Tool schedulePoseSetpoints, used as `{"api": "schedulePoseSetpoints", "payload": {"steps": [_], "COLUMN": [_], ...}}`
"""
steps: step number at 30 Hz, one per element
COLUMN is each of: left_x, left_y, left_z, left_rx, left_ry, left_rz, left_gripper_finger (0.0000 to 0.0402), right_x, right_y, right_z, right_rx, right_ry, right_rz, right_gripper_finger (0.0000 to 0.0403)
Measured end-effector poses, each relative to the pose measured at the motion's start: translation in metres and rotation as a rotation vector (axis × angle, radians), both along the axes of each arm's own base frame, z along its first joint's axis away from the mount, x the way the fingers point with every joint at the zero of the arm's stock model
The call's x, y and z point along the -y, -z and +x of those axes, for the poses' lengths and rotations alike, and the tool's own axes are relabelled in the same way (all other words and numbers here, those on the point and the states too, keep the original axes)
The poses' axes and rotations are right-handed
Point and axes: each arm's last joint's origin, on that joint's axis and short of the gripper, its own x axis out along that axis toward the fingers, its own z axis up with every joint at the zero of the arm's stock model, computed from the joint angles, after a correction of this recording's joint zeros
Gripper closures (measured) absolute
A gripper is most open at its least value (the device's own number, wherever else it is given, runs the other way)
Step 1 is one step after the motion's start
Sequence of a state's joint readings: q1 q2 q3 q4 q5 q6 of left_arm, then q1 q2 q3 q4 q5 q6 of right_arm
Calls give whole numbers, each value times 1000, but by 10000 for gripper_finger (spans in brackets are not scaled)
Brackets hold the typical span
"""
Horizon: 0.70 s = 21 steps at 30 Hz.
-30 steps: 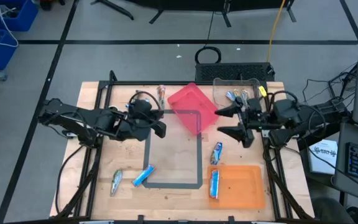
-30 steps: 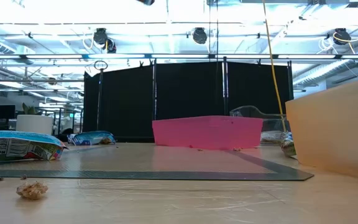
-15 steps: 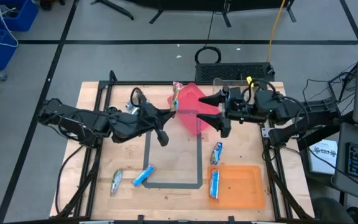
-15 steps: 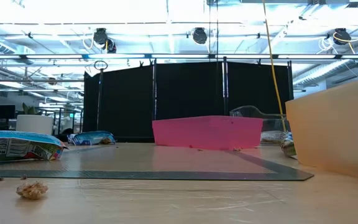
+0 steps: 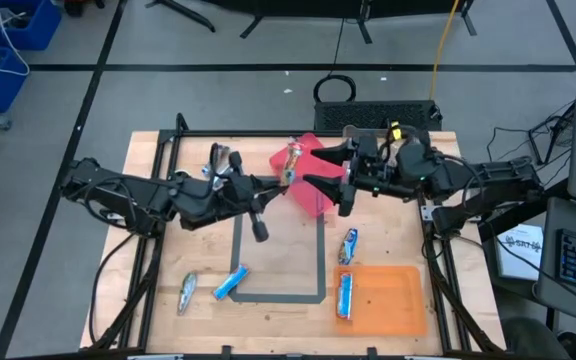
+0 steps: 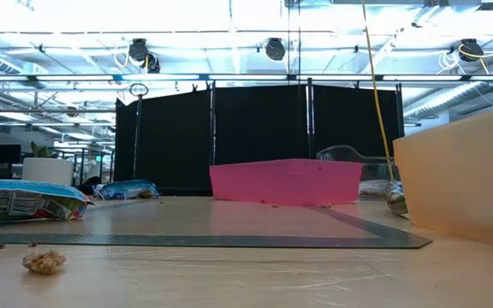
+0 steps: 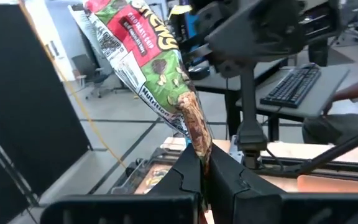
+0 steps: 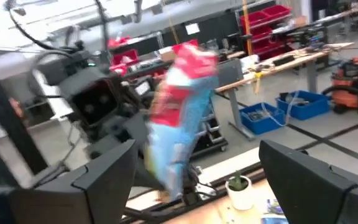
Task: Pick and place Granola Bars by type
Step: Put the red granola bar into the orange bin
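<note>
Bars on the table's left first: a greenish bar (image 5: 187, 293) and a blue bar (image 5: 230, 283) lie near the front edge, untouched. My left pincer (image 5: 280, 180) is pinched shut on one end of a red-and-green granola bar (image 5: 291, 160), held in the air over the edge of the pink bin (image 5: 318, 152). My right pincer (image 5: 315, 178) faces it with fingers spread wide, empty, just beside the bar. Further right, one blue bar (image 5: 349, 245) lies on the table and another (image 5: 345, 295) sits in the orange bin (image 5: 408, 300).

Step, as I judge it: handover of the held bar, or a drop into the pink bin. Next call: right fingers must close on the bar's free end before my left lets go.
</note>
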<state>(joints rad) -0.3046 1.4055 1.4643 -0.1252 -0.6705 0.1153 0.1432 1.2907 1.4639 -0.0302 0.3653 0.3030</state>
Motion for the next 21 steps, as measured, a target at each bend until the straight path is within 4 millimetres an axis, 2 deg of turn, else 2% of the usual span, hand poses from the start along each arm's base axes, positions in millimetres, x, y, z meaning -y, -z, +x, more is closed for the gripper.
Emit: {"api": "schedulePoseSetpoints", "payload": {"steps": [10, 21], "left_x": [2, -16], "left_y": [0, 1], "left_z": [1, 6], "left_rx": [-4, 14], "left_ry": [85, 57], "left_rz": [20, -69], "left_gripper_finger": [392, 392], "right_x": [-4, -14], "right_y": [9, 14], "right_z": [14, 24], "right_rx": [-12, 1], "right_ry": [-9, -36], "right_rz": [24, 25], "right_gripper_finger": [78, 78]}}
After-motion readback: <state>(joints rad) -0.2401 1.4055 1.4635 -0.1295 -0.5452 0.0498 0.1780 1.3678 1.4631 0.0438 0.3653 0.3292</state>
